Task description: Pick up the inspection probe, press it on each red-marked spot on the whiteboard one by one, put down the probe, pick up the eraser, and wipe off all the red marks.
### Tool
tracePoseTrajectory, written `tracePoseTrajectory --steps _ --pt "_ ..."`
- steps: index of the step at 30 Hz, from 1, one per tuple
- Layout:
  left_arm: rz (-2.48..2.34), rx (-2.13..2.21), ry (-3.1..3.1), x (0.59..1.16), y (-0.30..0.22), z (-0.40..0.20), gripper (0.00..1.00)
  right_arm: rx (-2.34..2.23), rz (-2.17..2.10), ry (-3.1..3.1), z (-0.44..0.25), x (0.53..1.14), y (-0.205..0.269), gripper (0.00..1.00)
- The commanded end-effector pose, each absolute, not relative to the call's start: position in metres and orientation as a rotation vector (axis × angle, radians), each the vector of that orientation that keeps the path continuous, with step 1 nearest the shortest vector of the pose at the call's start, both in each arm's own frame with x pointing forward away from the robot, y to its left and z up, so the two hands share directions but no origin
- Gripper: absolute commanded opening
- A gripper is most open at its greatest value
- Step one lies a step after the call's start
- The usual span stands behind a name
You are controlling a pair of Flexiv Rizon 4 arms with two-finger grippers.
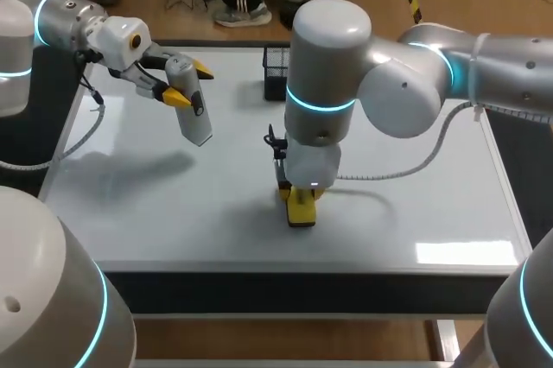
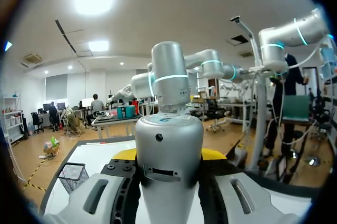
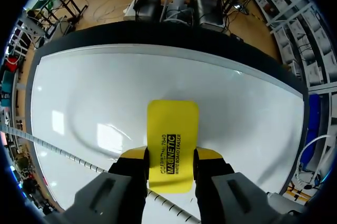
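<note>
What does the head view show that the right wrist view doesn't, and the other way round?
Only the head view: the left gripper holding the silver cylindrical probe in the air, and a black wire-mesh basket at the back. Only the right wrist view: the right gripper clamping the long sides of the yellow rectangular eraser, with black print on its top. Both: that eraser down on the glossy white whiteboard, with no red marks visible.
</note>
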State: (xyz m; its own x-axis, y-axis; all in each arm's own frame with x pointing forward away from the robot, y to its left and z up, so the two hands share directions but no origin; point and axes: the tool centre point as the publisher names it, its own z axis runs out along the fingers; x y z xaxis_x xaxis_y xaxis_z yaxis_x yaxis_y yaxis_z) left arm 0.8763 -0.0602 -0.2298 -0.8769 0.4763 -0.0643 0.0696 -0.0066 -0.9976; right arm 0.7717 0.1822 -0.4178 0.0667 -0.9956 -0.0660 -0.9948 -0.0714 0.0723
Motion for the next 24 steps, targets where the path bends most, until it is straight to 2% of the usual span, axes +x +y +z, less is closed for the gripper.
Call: tracePoseTrajectory --steps 1,24 --pt "1.957 -0.569 -1.984 0.875 -0.06 -0.228 0.0 2.283 -0.141 -2.14 -0.419 0.772 0.177 0.0" --pt "1.957 -0.569 -1.984 0.875 -0.06 -0.228 0.0 2.113 -0.089 -2.223 -0.433 0.779 0.117 0.0"
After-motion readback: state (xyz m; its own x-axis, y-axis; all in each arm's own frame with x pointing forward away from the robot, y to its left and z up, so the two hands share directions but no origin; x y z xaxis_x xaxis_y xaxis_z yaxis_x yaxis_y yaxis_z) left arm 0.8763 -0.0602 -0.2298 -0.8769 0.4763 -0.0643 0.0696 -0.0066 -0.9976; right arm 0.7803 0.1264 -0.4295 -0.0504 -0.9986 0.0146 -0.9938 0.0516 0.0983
